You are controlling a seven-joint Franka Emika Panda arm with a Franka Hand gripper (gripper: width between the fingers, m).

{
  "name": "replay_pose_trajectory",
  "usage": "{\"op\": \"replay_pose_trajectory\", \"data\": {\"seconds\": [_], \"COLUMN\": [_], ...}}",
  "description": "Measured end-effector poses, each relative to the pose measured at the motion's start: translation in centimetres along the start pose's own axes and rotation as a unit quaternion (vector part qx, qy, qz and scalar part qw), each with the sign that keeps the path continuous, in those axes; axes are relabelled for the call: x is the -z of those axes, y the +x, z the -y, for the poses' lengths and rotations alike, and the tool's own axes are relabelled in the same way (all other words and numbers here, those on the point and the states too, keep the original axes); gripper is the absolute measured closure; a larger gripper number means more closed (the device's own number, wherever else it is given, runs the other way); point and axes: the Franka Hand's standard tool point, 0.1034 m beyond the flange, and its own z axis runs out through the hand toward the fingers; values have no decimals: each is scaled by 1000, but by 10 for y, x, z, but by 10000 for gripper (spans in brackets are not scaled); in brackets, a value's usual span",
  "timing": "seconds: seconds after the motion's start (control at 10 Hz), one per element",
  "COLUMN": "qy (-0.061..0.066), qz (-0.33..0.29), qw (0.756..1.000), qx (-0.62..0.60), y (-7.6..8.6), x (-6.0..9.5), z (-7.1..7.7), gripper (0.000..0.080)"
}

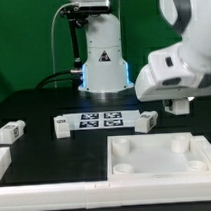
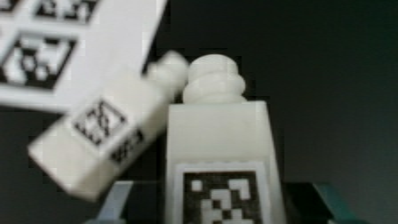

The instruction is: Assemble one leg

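- Panda arm (image 1: 181,59): reaches in from the exterior view's right.
- Square white tabletop with corner sockets (image 1: 162,175): lies nearest the camera.
- Marker board (image 1: 99,121): lies flat at mid-table.
- Gripper (image 1: 179,106): low, past the board's right end. The fingers (image 2: 134,200) flank the leg (image 2: 217,135) and grip it.
- Second leg (image 2: 111,135): tilted, just beside the first.
- Two more legs: one at the board's left end (image 1: 62,126), one further left (image 1: 10,131).

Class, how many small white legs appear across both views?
4 legs: one far on the exterior view's left, one at each end of the marker board, one between the fingers.
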Motion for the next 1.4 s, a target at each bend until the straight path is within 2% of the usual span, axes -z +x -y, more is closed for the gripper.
{"op": "replay_pose_trajectory", "data": {"seconds": [0.1, 0.2, 0.3, 0.4, 0.5, 0.6, 0.8, 0.9, 1.0, 1.1, 1.4], "qy": [0, 2, 2, 3, 6, 8, 12, 11, 1, -6, -4], "qz": [-31, -79, -114, -145, -193, -227, -307, -369, -386, -374, -378], "qw": [1000, 997, 993, 989, 981, 974, 951, 929, 920, 924, 922], "qx": [-1, 5, 19, 19, 23, 22, 24, 43, 68, 84, 82], "y": [-9, -2, -5, -2, 8, 7, 9, 18, 26, 37, 38], "x": [-2, 2, 16, 36, 46, 40, 41, 52, 59, 73, 72], "z": [-2, -3, -11, -11, -6, -7, -8, -8, -12, -16, -15], "gripper": [509, 509, 509, 509, 509, 509, 509, 509, 509, 509, 509]}}
